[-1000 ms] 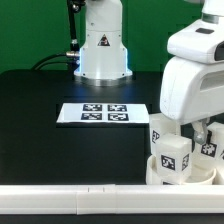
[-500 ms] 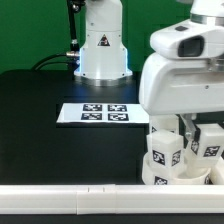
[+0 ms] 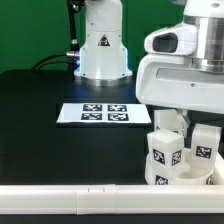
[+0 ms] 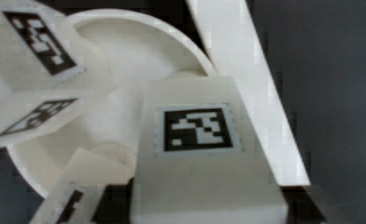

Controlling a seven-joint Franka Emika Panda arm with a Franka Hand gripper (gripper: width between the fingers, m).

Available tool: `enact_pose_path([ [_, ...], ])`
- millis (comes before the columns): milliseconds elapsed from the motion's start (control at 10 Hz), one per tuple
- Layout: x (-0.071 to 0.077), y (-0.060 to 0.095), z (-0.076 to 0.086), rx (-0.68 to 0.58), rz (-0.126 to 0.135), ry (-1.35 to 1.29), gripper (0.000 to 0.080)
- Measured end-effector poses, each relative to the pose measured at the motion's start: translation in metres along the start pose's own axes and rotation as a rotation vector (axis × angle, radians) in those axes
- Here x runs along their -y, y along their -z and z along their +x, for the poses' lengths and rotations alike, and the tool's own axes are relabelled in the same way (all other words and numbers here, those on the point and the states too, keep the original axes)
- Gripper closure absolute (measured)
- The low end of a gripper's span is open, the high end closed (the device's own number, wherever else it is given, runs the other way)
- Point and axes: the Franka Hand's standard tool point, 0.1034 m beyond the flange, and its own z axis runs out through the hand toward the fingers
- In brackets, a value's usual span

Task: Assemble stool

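The white stool seat (image 3: 186,181) lies at the exterior view's lower right with blocky tagged legs standing in it: one leg (image 3: 165,155) in front, another leg (image 3: 203,146) to its right. My gripper (image 3: 172,118) hangs right over the seat, its big white hand hiding the fingers. In the wrist view a tagged leg (image 4: 198,135) sits between my dark fingers (image 4: 77,200), with the gripper (image 4: 194,205) shut on it. The round seat (image 4: 135,55) and two other legs (image 4: 38,42) (image 4: 38,112) lie beyond it.
The marker board (image 3: 103,113) lies flat mid-table. The robot base (image 3: 103,45) stands at the back. A long white border rail (image 3: 80,200) runs along the front edge and shows beside the seat in the wrist view (image 4: 233,40).
My hand has moved toward the exterior view's left and now sits over the right side of the seat. The standing legs have shifted and turned; the marker board has not moved.
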Motion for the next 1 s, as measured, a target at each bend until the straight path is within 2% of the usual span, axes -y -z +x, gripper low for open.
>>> enact_pose_path([
  [100,-0.001,0.000,0.000,0.004,0.005,-0.107,0.0463],
  [200,-0.003,-0.001,0.002,0.017,0.026,-0.335,0.0463],
  [300,-0.002,-0.001,0.005,0.035,0.061,-0.555,0.0463],
  [400,-0.003,-0.001,0.007,0.043,0.073,-0.629,0.0463],
  [700,-0.002,-0.001,0.006,0.049,0.070,-0.761,0.0463],
  [800,-0.002,-0.001,0.007,0.053,0.080,-0.867,0.0463],
  [900,-0.004,-0.001,0.014,0.054,0.135,-1.041,0.0463],
  [1000,-0.004,-0.002,0.013,0.063,0.165,-1.233,0.0463],
])
